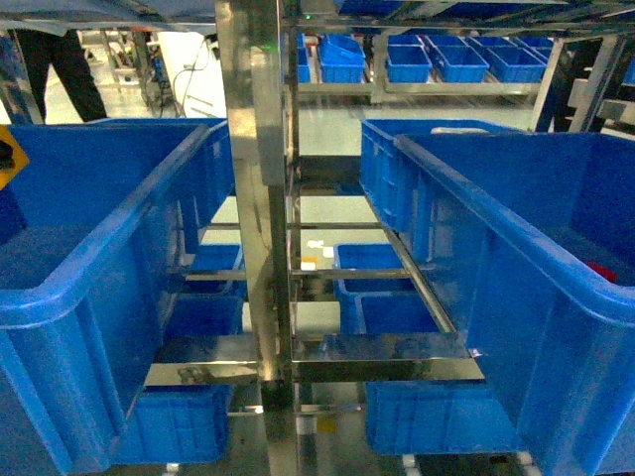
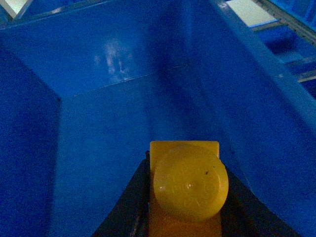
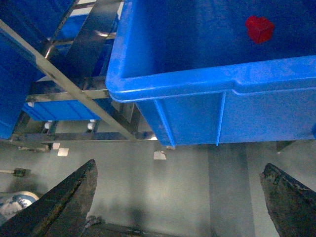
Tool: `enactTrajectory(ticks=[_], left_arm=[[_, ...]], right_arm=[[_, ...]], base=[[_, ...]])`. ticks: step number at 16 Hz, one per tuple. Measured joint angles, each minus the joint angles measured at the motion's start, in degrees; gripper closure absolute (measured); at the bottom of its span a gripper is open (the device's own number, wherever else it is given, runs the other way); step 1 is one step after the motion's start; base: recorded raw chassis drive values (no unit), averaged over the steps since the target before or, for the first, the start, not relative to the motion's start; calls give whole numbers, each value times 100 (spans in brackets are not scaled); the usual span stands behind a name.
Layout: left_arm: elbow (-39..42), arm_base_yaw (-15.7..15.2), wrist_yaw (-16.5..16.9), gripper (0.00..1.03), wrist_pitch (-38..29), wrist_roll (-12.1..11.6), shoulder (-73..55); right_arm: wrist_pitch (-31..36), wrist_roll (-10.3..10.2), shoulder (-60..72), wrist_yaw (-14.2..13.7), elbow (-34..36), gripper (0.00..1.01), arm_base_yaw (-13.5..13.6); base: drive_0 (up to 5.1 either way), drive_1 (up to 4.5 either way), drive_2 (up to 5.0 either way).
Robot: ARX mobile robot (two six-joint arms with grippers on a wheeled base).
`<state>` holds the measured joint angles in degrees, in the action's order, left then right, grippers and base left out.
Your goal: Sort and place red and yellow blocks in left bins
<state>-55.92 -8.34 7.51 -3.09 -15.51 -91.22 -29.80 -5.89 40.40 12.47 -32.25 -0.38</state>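
Inside the left bin (image 2: 108,123), the yellow block (image 2: 187,182) is sitting clamped in the left claw (image 2: 185,197), hanging above the bin floor, apparently for release, while the right claw (image 3: 177,197) is idling spread wide and empty outside the right bin (image 3: 197,84), where a red block (image 3: 259,28) is lying.

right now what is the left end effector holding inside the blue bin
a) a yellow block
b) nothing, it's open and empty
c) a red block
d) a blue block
a, the left wrist view shows the left end effector clamped on a yellow block with a round stud on top, inside a blue bin; the only red block lies in another bin in the right wrist view.
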Motion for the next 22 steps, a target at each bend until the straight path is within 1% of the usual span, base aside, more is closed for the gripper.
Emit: enactTrajectory(ticks=[3, 4, 5, 6, 7, 9, 10, 12, 14, 15, 18, 20, 21, 22], left_arm=[[-820, -87, -201, 76, -192, -551, -1119], [-1200, -162, -387, 76, -302, -804, -1749], [-1766, -363, -531, 76, -199, -1051, -2664], [-1834, -457, -649, 76, -350, -1167, -3003], [-1834, -485, -638, 76, -422, -1196, -3025], [-1827, -487, -516, 76, -634, -1193, -3008], [-1818, -483, -505, 74, -671, -1182, -2986], [-1766, -468, -452, 64, -691, -1167, -2907], [-1729, -457, -420, 58, -658, -1145, -2846], [-1683, -442, -382, 53, -643, -1130, -2771], [-1606, -420, -291, 42, -579, -1051, -2618], [-1493, -404, -166, 26, -483, -968, -2376], [-1353, -398, -59, 15, -339, -879, -2168], [-940, -398, 247, 5, 0, -802, -1593]], right_arm=[[0, 0, 0, 2, 0, 3, 0], [0, 0, 0, 2, 0, 3, 0], [0, 0, 0, 2, 0, 3, 0], [0, 0, 0, 0, 0, 3, 0], [0, 0, 0, 2, 0, 3, 0], [0, 0, 0, 2, 0, 3, 0], [0, 0, 0, 2, 0, 3, 0], [0, 0, 0, 0, 0, 3, 0], [0, 0, 0, 0, 0, 3, 0], [0, 0, 0, 0, 0, 3, 0], [0, 0, 0, 0, 0, 3, 0], [0, 0, 0, 0, 0, 3, 0], [0, 0, 0, 0, 0, 3, 0], [2, 0, 0, 0, 0, 3, 0]], base=[[0, 0, 0], [0, 0, 0], [0, 0, 0], [0, 0, 0], [0, 0, 0], [0, 0, 0], [0, 0, 0], [0, 0, 0], [0, 0, 0], [0, 0, 0], [0, 0, 0], [0, 0, 0], [0, 0, 0], [0, 0, 0]])
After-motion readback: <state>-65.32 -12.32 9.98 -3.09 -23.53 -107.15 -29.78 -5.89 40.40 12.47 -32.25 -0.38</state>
